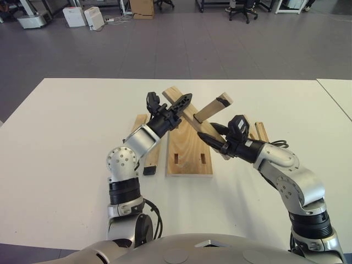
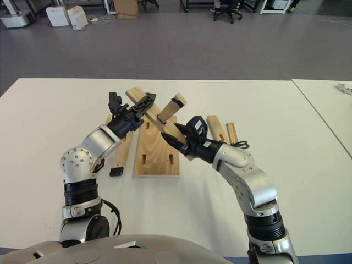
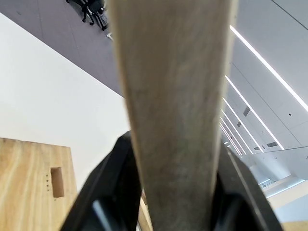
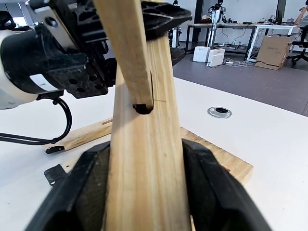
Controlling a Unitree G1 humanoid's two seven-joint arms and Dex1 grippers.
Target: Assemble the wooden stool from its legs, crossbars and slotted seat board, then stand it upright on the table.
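Left claw [image 1: 184,102] and right claw [image 1: 207,135] both clamp the leg [image 1: 190,116]: likely stiff, light; hold near ends.

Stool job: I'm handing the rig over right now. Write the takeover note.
Left gripper: shut on the upper end of a leg, held raised over the seat board.
Right gripper: shut on the same leg's lower end.
Things: a crossbar sits in the leg's slot, sticking out at an angle. The seat board lies flat on the table, its near slots empty. A second leg lies to its left, loose pieces to its right.
Done: one crossbar joined to one leg.
Left: the other joints, the seat, standing it upright.
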